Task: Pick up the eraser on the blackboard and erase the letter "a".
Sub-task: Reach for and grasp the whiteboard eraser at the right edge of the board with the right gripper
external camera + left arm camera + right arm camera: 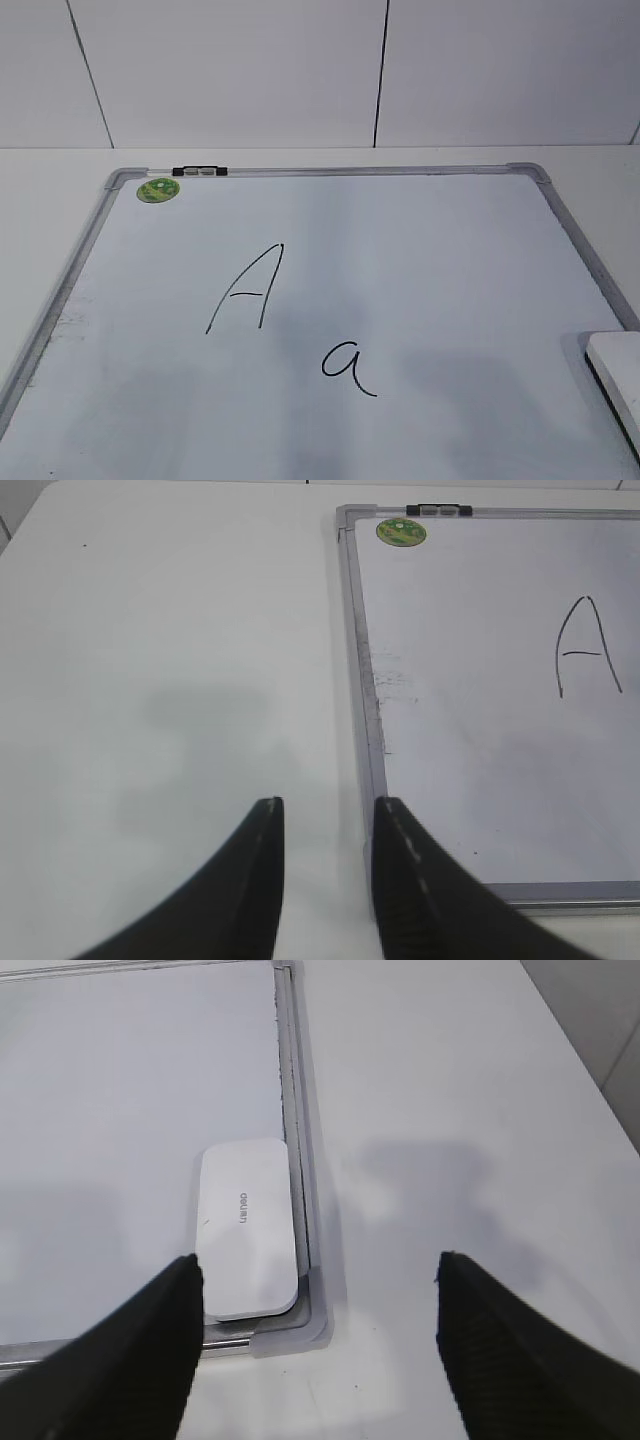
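The blackboard (420,250) is a white board with a silver frame, lying flat on the table. The letter "a" (347,367) is written in black near its front middle, below and right of a capital "A" (245,287). The eraser (247,1225), flat and white with a grey logo, lies in the board's front right corner; its edge shows in the exterior view (617,372). My right gripper (318,1272) is open and empty above that corner, just right of the eraser. My left gripper (328,810) is open and empty over the board's left frame (362,670).
A green round sticker (158,189) and a black clip (199,171) sit at the board's far left corner. The white table (170,660) extends left of the board and right of it (450,1110). A white panelled wall stands behind.
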Tool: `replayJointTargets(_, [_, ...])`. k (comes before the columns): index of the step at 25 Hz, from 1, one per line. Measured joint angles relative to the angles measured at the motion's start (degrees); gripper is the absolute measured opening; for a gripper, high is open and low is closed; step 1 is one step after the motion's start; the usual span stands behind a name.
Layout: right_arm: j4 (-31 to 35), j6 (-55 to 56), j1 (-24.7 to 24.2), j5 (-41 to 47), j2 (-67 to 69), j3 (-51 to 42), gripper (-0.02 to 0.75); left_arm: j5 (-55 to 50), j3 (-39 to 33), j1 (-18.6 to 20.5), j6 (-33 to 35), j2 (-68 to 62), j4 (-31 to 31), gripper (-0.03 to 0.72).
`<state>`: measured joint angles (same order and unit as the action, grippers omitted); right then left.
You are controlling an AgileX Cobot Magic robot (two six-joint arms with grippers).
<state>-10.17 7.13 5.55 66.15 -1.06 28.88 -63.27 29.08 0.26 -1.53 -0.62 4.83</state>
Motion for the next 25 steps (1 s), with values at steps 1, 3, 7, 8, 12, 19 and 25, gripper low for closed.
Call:
replayJointTargets(1, [0.0,0.0,0.0,0.0,0.0,0.0,0.555,0.0,0.0,0.0,0.0,0.0,0.0,0.235])
replayJointTargets(3, [0.0,0.0,0.0,0.0,0.0,0.0,0.555,0.0,0.0,0.0,0.0,0.0,0.0,0.235])
replayJointTargets(7, [0.0,0.0,0.0,0.0,0.0,0.0,0.555,0.0,0.0,0.0,0.0,0.0,0.0,0.235])
replayJointTargets(8, [0.0,0.0,0.0,0.0,0.0,0.0,0.554,0.0,0.0,0.0,0.0,0.0,0.0,0.235])
replayJointTargets(12, [0.0,0.0,0.0,0.0,0.0,0.0,0.555,0.0,0.0,0.0,0.0,0.0,0.0,0.235])
replayJointTargets(19, [2.6,-1.8,0.0,-1.7,0.0,1.1,0.555,0.0,0.0,0.0,0.0,0.0,0.0,0.235])
replayJointTargets(25, [8.2,-7.1,0.0,-6.2,7.7,1.9,0.555,0.0,0.0,0.0,0.0,0.0,0.0,0.235])
